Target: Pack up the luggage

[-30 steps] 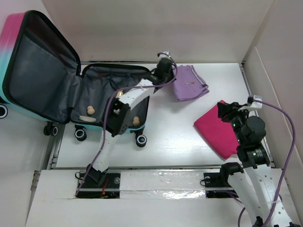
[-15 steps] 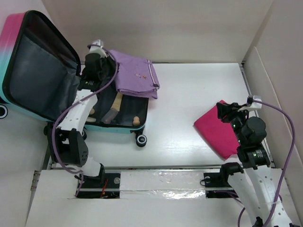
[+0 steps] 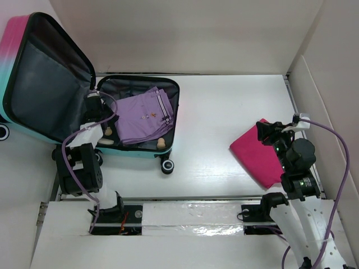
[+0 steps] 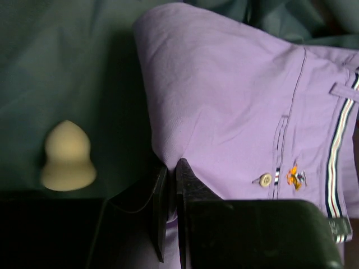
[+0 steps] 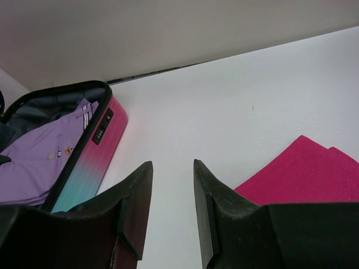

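The luggage (image 3: 47, 84) lies open at the left, lid propped up, grey-lined base flat on the table. Folded purple shorts (image 3: 143, 115) lie in the base. My left gripper (image 3: 92, 107) sits at the base's left side, shut on the edge of the purple shorts (image 4: 235, 112); in the left wrist view the fabric is pinched between the fingertips of that gripper (image 4: 172, 165). A folded pink cloth (image 3: 261, 154) lies on the table at the right. My right gripper (image 3: 268, 131) hovers over its far corner, open and empty (image 5: 173, 168).
Two beige egg-shaped sponges (image 3: 107, 131) (image 3: 161, 143) lie on the lining beside the shorts; one sponge (image 4: 67, 157) shows left of my left fingers. White walls close in the table at the back and right. The luggage's pink-teal shell (image 5: 92, 151) faces the right wrist camera.
My left arm has swung from the right of the luggage to its left side, dragging the purple shorts off the table and down into the base. The right arm has not moved.
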Robot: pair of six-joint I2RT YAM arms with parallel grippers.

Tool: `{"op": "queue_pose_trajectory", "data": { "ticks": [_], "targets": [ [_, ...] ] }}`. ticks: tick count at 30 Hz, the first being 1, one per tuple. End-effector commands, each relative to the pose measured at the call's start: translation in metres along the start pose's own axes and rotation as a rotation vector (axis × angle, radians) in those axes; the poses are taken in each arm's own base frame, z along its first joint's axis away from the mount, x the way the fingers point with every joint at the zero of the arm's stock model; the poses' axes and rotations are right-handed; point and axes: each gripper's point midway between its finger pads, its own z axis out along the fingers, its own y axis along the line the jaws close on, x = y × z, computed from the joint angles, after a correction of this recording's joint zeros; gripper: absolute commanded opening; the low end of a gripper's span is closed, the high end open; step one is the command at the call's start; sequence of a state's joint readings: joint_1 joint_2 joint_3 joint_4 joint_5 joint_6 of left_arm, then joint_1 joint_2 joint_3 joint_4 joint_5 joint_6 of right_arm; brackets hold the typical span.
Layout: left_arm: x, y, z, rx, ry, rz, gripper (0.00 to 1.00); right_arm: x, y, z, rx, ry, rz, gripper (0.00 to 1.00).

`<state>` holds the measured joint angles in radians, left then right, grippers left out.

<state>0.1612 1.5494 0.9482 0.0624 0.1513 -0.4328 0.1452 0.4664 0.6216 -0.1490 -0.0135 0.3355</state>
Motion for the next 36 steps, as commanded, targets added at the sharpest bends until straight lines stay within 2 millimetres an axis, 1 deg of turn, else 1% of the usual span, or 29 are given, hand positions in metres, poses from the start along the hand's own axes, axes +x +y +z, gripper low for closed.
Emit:
{"op": "queue_pose_trajectory", "data": {
  "ticks": [1, 5, 6, 7, 8, 9, 10, 12, 13, 14, 15, 16, 17, 18, 19, 20, 21, 22, 23, 24, 26, 27, 28, 30, 31, 32, 33, 34, 36],
  "targets": [
    [-0.039, -0.008, -0.014, 0.013, -0.139, 0.037, 0.0, -0.014, 0.007, 0.001, -0.032, -0.044, -0.021, 0.41],
    [-0.041, 0.009, -0.013, -0.088, -0.152, 0.014, 0.0, -0.012, 0.006, 0.002, -0.03, -0.038, -0.022, 0.41],
    [-0.039, 0.011, -0.013, -0.099, -0.131, 0.009, 0.08, -0.012, 0.006, 0.002, -0.03, -0.038, -0.022, 0.41],
    [-0.037, 0.012, -0.01, -0.106, -0.117, 0.004, 0.23, -0.011, 0.005, 0.003, -0.027, -0.036, -0.022, 0.41],
    [-0.038, 0.011, -0.011, -0.107, -0.116, 0.0, 0.46, -0.011, 0.005, 0.003, -0.027, -0.034, -0.022, 0.41],
    [-0.043, 0.008, -0.014, -0.099, -0.131, -0.003, 0.54, -0.011, 0.006, 0.003, -0.03, -0.035, -0.022, 0.41],
    [-0.05, -0.015, -0.024, -0.044, -0.167, 0.007, 0.65, -0.01, 0.006, 0.004, -0.032, -0.031, -0.024, 0.41],
    [-0.059, -0.044, -0.039, 0.03, -0.218, 0.032, 0.69, -0.01, 0.006, 0.004, -0.032, -0.031, -0.025, 0.41],
    [-0.06, -0.077, -0.057, 0.111, -0.25, 0.06, 0.69, -0.009, 0.005, 0.004, -0.03, -0.026, -0.025, 0.41],
    [-0.059, -0.098, -0.067, 0.162, -0.27, 0.072, 0.69, -0.009, 0.005, 0.004, -0.03, -0.026, -0.027, 0.37],
    [-0.065, -0.12, -0.078, 0.203, -0.319, 0.085, 0.68, -0.009, 0.006, 0.004, -0.035, -0.026, -0.028, 0.28],
    [-0.063, -0.144, -0.094, 0.261, -0.343, 0.098, 0.67, -0.01, 0.007, 0.004, -0.037, -0.027, -0.03, 0.08],
    [-0.04, -0.185, -0.107, 0.353, -0.321, 0.141, 0.62, -0.009, 0.006, 0.004, -0.036, -0.024, -0.034, 0.0],
    [-0.038, -0.213, -0.122, 0.421, -0.337, 0.153, 0.6, -0.01, 0.006, 0.004, -0.032, -0.024, -0.037, 0.0],
    [-0.025, -0.235, -0.132, 0.474, -0.323, 0.172, 0.56, -0.009, 0.005, 0.004, -0.027, -0.023, -0.04, 0.0],
    [0.009, -0.27, -0.149, 0.567, -0.278, 0.213, 0.48, -0.008, 0.003, 0.005, -0.02, -0.022, -0.039, 0.0],
    [0.019, -0.292, -0.162, 0.622, -0.271, 0.226, 0.46, -0.007, -0.001, 0.006, 0.0, -0.021, -0.037, 0.0],
    [0.041, -0.306, -0.161, 0.642, -0.23, 0.25, 0.41, -0.006, -0.003, 0.006, 0.009, -0.018, -0.035, 0.0],
    [0.058, -0.317, -0.165, 0.661, -0.209, 0.264, 0.29, -0.003, -0.006, 0.005, 0.026, -0.008, -0.032, 0.0],
    [0.094, -0.339, -0.183, 0.728, -0.162, 0.296, 0.28, -0.008, -0.013, 0.004, 0.071, -0.024, -0.029, 0.0],
    [0.14, -0.35, -0.176, 0.711, -0.112, 0.34, 0.27, -0.011, -0.016, -0.004, 0.097, -0.022, -0.029, 0.03],
    [0.176, -0.364, -0.191, 0.755, -0.074, 0.378, 0.28, -0.02, -0.014, -0.008, 0.097, -0.04, -0.03, 0.04],
    [0.206, -0.366, -0.181, 0.738, -0.037, 0.415, 0.3, -0.024, -0.012, -0.011, 0.093, -0.048, -0.031, 0.08],
    [0.242, -0.377, -0.183, 0.754, 0.015, 0.445, 0.48, -0.032, -0.009, -0.021, 0.087, -0.067, -0.031, 0.1],
    [0.278, -0.377, -0.176, 0.75, 0.068, 0.487, 0.58, -0.04, -0.006, -0.025, 0.082, -0.083, -0.03, 0.11],
    [0.303, -0.38, -0.17, 0.753, 0.101, 0.506, 0.71, -0.042, -0.005, -0.03, 0.081, -0.088, -0.028, 0.11],
    [0.3, -0.386, -0.173, 0.768, 0.093, 0.494, 0.74, -0.044, -0.004, -0.032, 0.078, -0.093, -0.028, 0.12],
    [0.319, -0.382, -0.158, 0.744, 0.123, 0.512, 0.77, -0.047, -0.003, -0.035, 0.076, -0.094, -0.027, 0.13],
    [0.339, -0.395, -0.158, 0.801, 0.192, 0.512, 0.79, -0.046, -0.001, -0.036, 0.067, -0.083, -0.029, 0.16]
  ]
}}
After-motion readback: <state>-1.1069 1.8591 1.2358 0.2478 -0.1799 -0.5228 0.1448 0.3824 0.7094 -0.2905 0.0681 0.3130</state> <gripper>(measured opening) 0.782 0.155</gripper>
